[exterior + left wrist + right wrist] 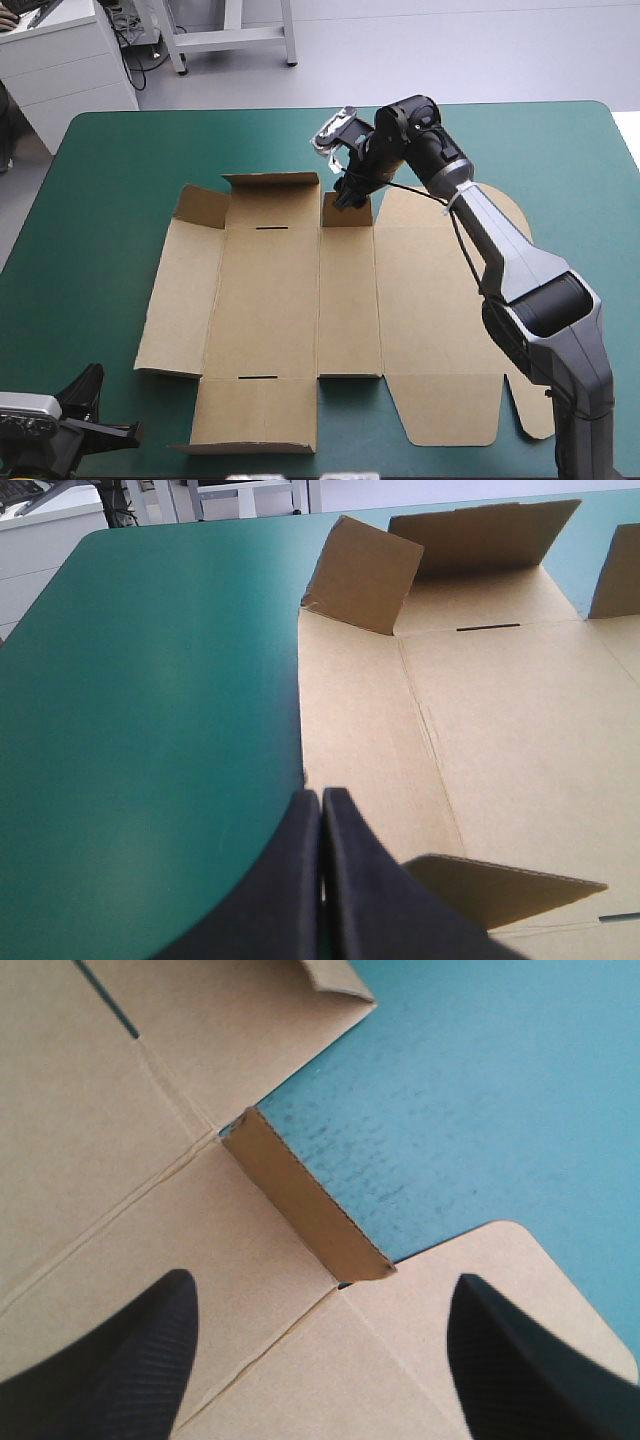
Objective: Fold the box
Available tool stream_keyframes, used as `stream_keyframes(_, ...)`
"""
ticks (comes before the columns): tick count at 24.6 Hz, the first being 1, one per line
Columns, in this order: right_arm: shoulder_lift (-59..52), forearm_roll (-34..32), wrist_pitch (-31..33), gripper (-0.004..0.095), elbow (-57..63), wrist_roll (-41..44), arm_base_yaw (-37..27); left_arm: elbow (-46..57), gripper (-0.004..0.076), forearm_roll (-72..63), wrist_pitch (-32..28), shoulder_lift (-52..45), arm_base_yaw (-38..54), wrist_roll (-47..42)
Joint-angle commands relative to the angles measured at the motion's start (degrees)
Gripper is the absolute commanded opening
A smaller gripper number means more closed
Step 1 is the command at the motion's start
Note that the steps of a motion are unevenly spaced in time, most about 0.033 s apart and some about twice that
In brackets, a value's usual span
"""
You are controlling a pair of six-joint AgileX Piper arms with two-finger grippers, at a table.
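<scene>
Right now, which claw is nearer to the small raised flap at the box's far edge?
Right. The right claw, open, hangs just above that flap; the left claw, shut, sits by the table's near left corner.

Wide bare strip of teal-green table [105, 220] left of the box [290, 300]: open lane from near edge to far edge. The strip beyond the box's far edge is bare too.

Obstacles along that far edge:
- corner flap [200, 205], tilted up
- long flap [272, 183], standing
- small flap [347, 211], upright

Right gripper [322, 1278] hangs right at the small flap, fingers spread, flap just ahead between them. Right arm [500, 260] crosses above the box's right panels and blocks that side.

Centre panels lie flat, reachable from above. Near-left flap [510, 890] is lifted a bit. Left gripper [322, 798] sits at the table's near-left corner, fingers together, apart from the box.
</scene>
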Motion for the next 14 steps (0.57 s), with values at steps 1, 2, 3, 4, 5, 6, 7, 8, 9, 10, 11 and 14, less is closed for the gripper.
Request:
stream_keyframes(1, -4.98, -5.05, 0.46, 0.0438, -2.28, 10.95, -0.07, -1.02, -0.0032, -0.64, -4.22, -0.97, -0.32, -0.41)
stream_keyframes(2, -5.26, -7.18, 0.46, 0.0342, -2.28, 13.48, -0.18, -1.02, -0.0032, -0.64, -4.22, -0.97, -0.32, -0.41)
stream_keyframes(3, -5.57, -8.88, 0.46, 0.0178, -2.28, 15.23, -0.29, -1.02, -0.0032, -0.64, -4.22, -0.97, -0.32, -0.41)
stream_keyframes(4, -6.03, -9.89, 0.46, 0.0033, -2.28, 16.53, -0.54, -1.02, -0.0032, -0.64, -4.22, -0.97, -0.32, -0.41)
stream_keyframes(5, -6.5, -9.67, 0.46, -0.0019, -2.28, 17.75, -0.87, -1.02, -0.0032, -0.64, -4.22, -0.97, -0.32, -0.41)
stream_keyframes(6, -7.01, -9.2, 0.46, -0.0002, -2.28, 19.03, -1.3, -1.02, -0.0032, -0.64, -4.22, -0.97, -0.32, -0.41)
stream_keyframes(7, -7.65, -8.06, 0.46, -0.0005, -2.15, 19.57, -2.06, -1.02, -0.0032, -0.64, -4.22, -0.97, -0.32, -0.41)
stream_keyframes(8, -8.23, -6.77, 0.46, -0.0007, -1.94, 19.68, -2.61, -1.02, -0.003, -0.64, -4.22, -0.97, -0.32, -0.41)
stream_keyframes(9, -9.09, -5.02, 0.46, -0.0008, -1.4, 20.0, -3.63, -1.02, -0.0025, -0.64, -4.22, -0.97, -0.32, -0.41)
stream_keyframes(10, -11.57, -2.23, 0.46, -0.0008, 0.83, 20.0, -5.54, -1.02, 0.0008, -0.64, -4.22, -0.97, -0.32, -0.41)
stream_keyframes(11, -14.05, -1.56, 0.46, -0.0008, 4.13, 19.9, -7.18, -1.02, 0.0068, -0.64, -4.22, -0.97, -0.32, -0.41)
stream_keyframes(14, -22.13, -2.23, 0.34, -0.0008, 16.95, 19.11, -10.78, -1.02, 0.0318, -0.64, -4.22, -0.97, -0.32, -0.41)
